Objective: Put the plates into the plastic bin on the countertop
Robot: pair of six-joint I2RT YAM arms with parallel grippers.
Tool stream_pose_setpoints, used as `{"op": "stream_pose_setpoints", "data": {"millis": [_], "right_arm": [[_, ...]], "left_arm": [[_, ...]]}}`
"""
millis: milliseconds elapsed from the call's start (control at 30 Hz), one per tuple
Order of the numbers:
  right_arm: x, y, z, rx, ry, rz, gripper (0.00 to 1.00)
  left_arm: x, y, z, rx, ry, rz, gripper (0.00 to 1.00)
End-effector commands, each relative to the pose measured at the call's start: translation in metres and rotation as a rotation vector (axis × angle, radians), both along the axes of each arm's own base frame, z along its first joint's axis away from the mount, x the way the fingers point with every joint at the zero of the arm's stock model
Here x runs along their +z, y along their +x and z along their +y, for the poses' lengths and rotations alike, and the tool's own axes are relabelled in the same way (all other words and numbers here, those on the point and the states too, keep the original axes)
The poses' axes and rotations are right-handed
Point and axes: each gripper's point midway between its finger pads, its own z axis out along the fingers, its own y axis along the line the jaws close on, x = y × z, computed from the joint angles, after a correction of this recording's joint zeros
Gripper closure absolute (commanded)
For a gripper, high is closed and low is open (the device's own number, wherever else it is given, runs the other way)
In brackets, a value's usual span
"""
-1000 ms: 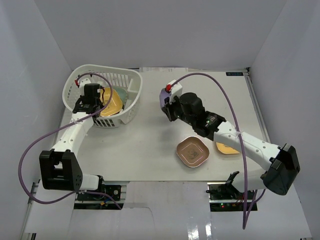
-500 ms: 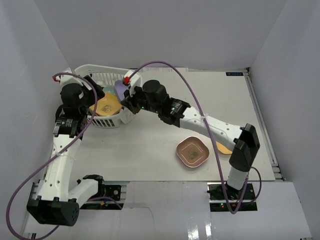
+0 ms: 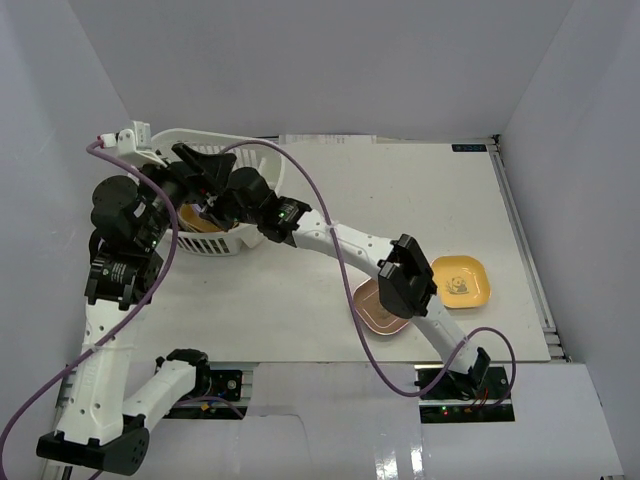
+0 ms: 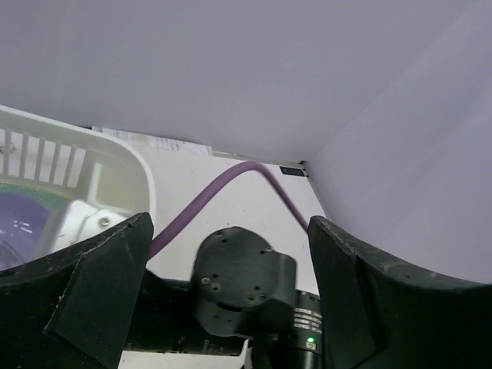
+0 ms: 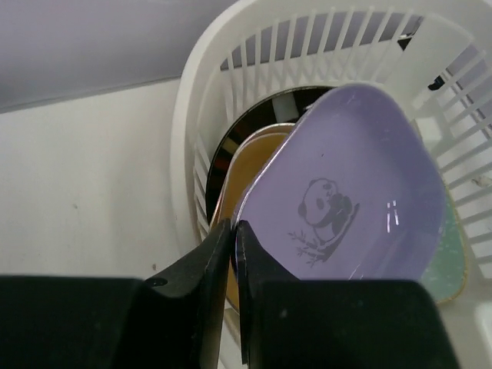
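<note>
Now pinching purple panda plate [image 5: 346, 207] by its edge w/ right gripper [image 5: 233, 231], squeezing jaws narrow on it, over stack [image 5: 246, 161] inside plastic bin [image 5: 184, 123]. Holding left gripper [image 4: 228, 223] wide apart, empty. Risking slippage from thin grip, or bumping arms nr bin.

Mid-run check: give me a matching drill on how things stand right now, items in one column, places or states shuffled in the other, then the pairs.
Column one
1. purple plate
2. yellow plate
3. brown-pink plate
4. left gripper

Column two
A. on the countertop, partly hidden under the right arm
B. open, holding nothing
C. pinched at its edge by the right gripper, at the plastic bin
D. on the countertop, fully in view

Pairs: 1-C, 2-D, 3-A, 4-B
</note>
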Motion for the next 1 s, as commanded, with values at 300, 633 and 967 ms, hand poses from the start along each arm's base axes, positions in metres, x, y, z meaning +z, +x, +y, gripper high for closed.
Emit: {"op": "stream_pose_setpoints", "data": {"millis": [300,633,967], "right_arm": [[0.117,0.005,-0.075,-0.136,0.208,-0.091,0.45],[-0.037,0.025,-0.412,-0.982,0.136,0.263,0.79],[-0.161,-0.036,-0.539,-1.290,-0.055,0.496,0.43]], "left_arm": [[-0.024,-0.023,-0.071,-0.438,-0.035,0.135,0.08],[-0.197,-0.054,-0.208,-0.699,0.185,0.535,0.11],[-0.334,-0.094,-0.251,-0.725,0.446,0.799,0.11]]}}
